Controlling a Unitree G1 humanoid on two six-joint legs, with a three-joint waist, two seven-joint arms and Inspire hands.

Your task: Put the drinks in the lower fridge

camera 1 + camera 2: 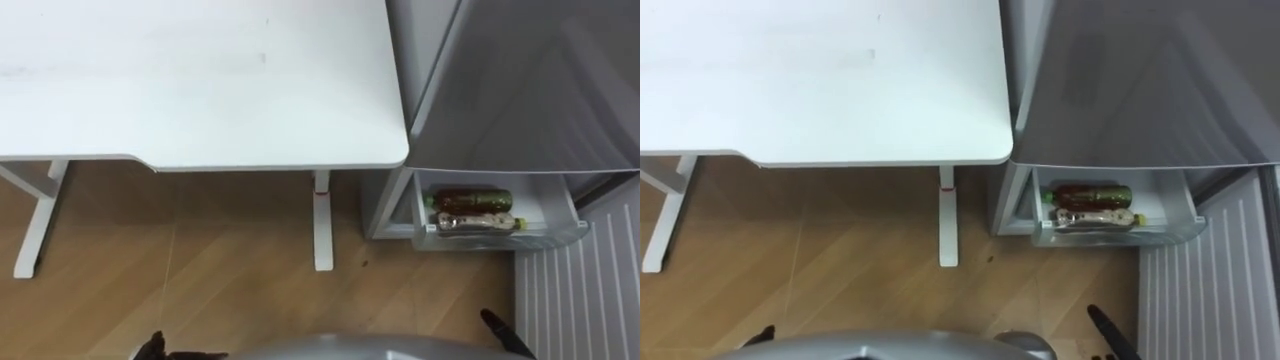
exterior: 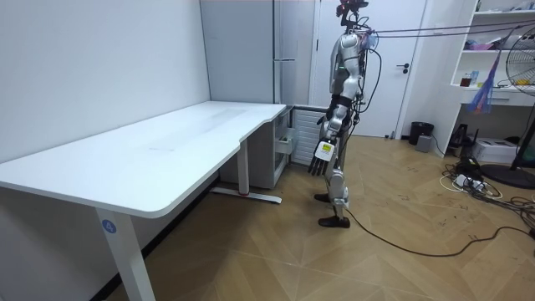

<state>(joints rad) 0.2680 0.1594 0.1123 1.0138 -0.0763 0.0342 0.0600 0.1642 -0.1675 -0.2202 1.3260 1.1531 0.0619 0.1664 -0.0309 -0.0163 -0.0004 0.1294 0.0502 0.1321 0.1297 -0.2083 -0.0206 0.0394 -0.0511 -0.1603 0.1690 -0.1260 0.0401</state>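
The fridge's lower drawer (image 1: pixel 562 212) stands pulled out, right of the white table (image 1: pixel 200 80). Two drink bottles lie in it side by side: a dark one with a green label (image 1: pixel 470 199) and a paler one (image 1: pixel 476 223) in front of it. I stand on the wooden floor facing the table's corner and the fridge (image 2: pixel 288 75). My left hand (image 2: pixel 322 153) hangs at my side with straight, relaxed fingers and holds nothing; it shows as a dark tip (image 1: pixel 150 346) at the bottom edge. A dark part of my right hand (image 1: pixel 500 330) shows at the lower right, well short of the drawer.
A white ribbed panel (image 1: pixel 580 295) of the open lower fridge door stands right of the drawer. The table leg (image 1: pixel 322 225) rises just left of the fridge. A shelf unit (image 2: pixel 493 58), a fan (image 2: pixel 522 100) and floor cables (image 2: pixel 468 180) are at the room view's right.
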